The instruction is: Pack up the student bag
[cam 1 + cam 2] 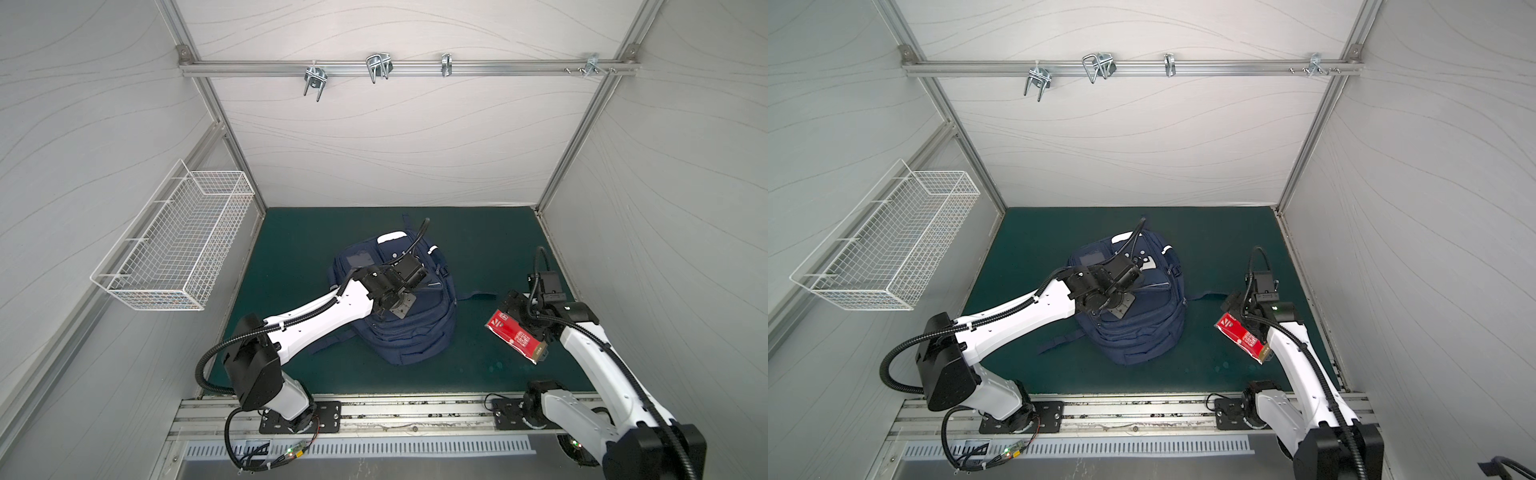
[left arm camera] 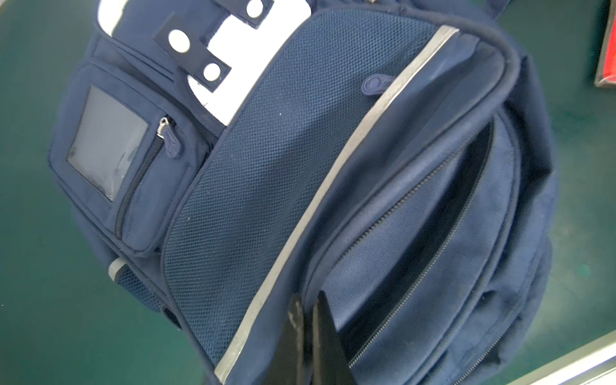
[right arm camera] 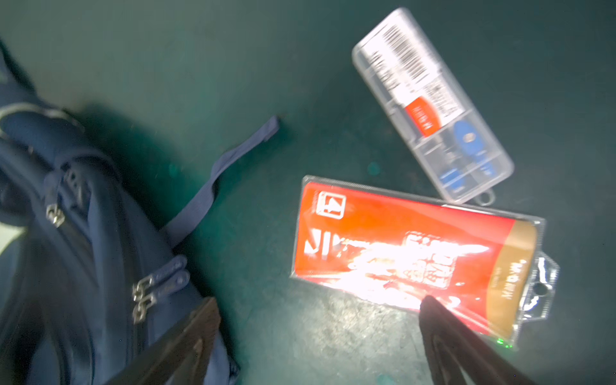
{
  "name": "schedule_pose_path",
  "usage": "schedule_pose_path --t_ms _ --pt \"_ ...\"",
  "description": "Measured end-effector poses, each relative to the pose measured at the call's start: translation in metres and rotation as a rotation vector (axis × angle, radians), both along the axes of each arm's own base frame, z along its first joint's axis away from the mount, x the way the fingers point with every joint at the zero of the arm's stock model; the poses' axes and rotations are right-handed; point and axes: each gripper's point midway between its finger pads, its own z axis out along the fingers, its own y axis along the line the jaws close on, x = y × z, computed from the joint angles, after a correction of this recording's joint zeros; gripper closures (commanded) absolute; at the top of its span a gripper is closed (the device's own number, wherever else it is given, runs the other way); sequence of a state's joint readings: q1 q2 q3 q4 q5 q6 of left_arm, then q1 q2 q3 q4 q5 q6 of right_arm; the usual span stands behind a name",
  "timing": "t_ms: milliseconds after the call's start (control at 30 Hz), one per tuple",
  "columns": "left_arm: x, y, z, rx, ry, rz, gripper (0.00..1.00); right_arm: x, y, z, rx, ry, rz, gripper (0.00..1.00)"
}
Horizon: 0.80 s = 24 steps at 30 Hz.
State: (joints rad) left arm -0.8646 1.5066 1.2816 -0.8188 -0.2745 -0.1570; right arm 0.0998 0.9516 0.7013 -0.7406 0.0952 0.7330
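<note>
The student bag (image 1: pixel 411 332) is navy blue and lies flat in the middle of the green mat in both top views (image 1: pixel 1142 332). The left wrist view shows its white patch with dots (image 2: pixel 240 63), a grey reflective stripe (image 2: pixel 333 186) and an unzipped front pocket (image 2: pixel 466 186). My left gripper (image 2: pixel 309 300) is shut, pinching the fabric edge of that pocket. My right gripper (image 3: pixel 320 300) stands open above bare mat, between the bag (image 3: pixel 83 233) and a red packet (image 3: pixel 410 246). One fingertip (image 3: pixel 433 310) overlaps the packet's edge. A clear plastic case (image 3: pixel 430 100) lies just beyond the packet.
A loose bag strap (image 3: pixel 226 173) trails across the mat toward the red packet (image 1: pixel 515 338). A white wire basket (image 1: pixel 174 245) hangs on the left wall. Metal hooks (image 1: pixel 378 66) hang from the back rail. Both arm bases stand on the front rail (image 1: pixel 374 415).
</note>
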Motion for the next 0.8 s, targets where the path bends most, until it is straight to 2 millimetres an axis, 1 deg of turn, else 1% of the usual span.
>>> schedule_pose_path --t_ms 33,167,233,300,400,500,667,733,800 --pt "0.001 0.000 0.005 -0.013 -0.012 0.002 1.00 0.001 -0.006 0.001 -0.006 -0.002 -0.021 0.01" --pt "0.005 0.007 0.029 -0.100 -0.077 0.029 1.00 0.010 -0.027 0.004 -0.019 -0.013 -0.106 0.01" --pt "0.008 0.014 0.038 -0.168 -0.094 0.054 1.00 0.017 -0.036 -0.001 -0.017 -0.008 -0.141 0.01" --pt "0.009 0.019 0.043 -0.225 -0.093 0.076 1.00 0.024 -0.043 -0.007 -0.025 0.016 -0.152 0.01" --pt "0.009 0.020 0.046 -0.293 -0.072 0.084 1.00 0.040 -0.050 -0.015 -0.049 0.046 -0.136 0.01" --pt "0.007 0.018 0.043 -0.340 -0.053 0.083 1.00 0.052 -0.058 -0.025 -0.072 0.069 -0.127 0.01" --pt "0.006 0.014 0.038 -0.395 -0.012 0.093 1.00 0.055 -0.081 -0.049 -0.096 0.133 -0.160 0.01" --pt "0.007 0.014 0.038 -0.414 -0.006 0.099 1.00 0.058 -0.082 -0.059 -0.064 0.148 -0.152 0.02" --pt "0.008 0.013 0.039 -0.428 0.002 0.104 1.00 0.062 -0.076 -0.066 -0.011 0.145 -0.130 0.03"
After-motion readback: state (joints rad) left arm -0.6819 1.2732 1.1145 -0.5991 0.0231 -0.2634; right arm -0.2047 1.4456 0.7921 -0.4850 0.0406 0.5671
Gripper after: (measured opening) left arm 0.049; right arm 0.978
